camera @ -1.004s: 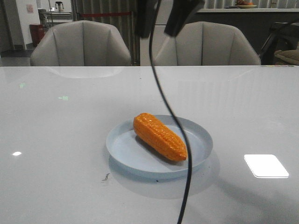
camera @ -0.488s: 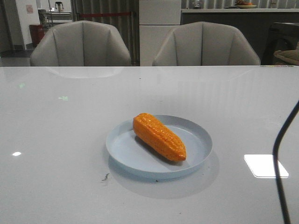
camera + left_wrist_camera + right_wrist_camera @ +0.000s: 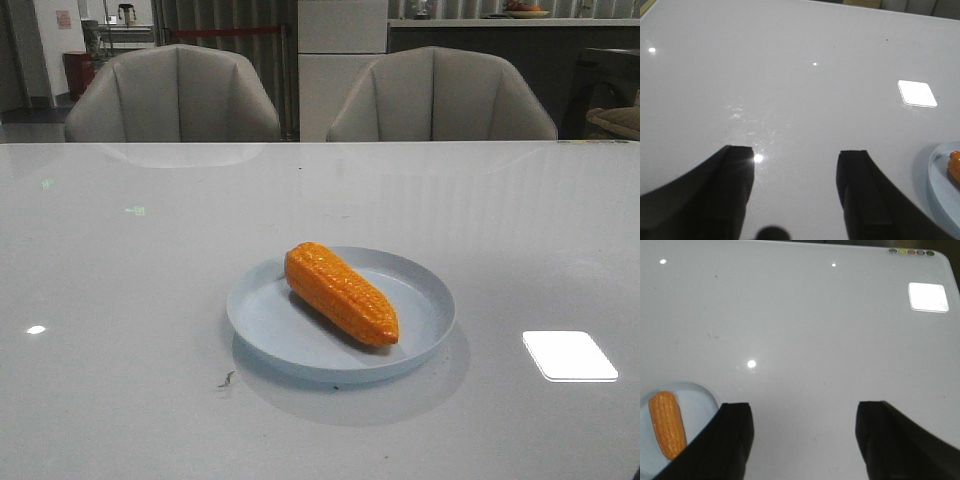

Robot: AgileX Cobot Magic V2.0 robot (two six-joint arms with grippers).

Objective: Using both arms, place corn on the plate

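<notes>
Front view gives you the plain result: the corn (image 3: 341, 293) lies on the plate (image 3: 425, 285), slanted across the dish with its thick end toward the far left and its tapered tip toward the near right, resting on the flat floor well inside the low rim. That lie makes sense, since the rim would check any roll and keep the cob from reaching the worktop (image 3: 120, 260). Neither arm shows in this view, so nothing touches corn or plate. Your left wrist view shows the left fingers (image 3: 797, 187) spread wide with only bare worktop between them, holding nothing; the plate's edge and a sliver of orange sit off at the side, well apart from that hand. Your right wrist view tells the same story: the right fingers (image 3: 802, 437) are wide apart and empty over bare worktop, with the plate and the whole cob visible beside one finger but clear of it. Both hands appear raised above the surface, which is where you would want them after a release, out of reach of the dish. By my reading the placing is done and you have nothing left to correct; the only risk would be a low arm move nudging the plate.
</notes>
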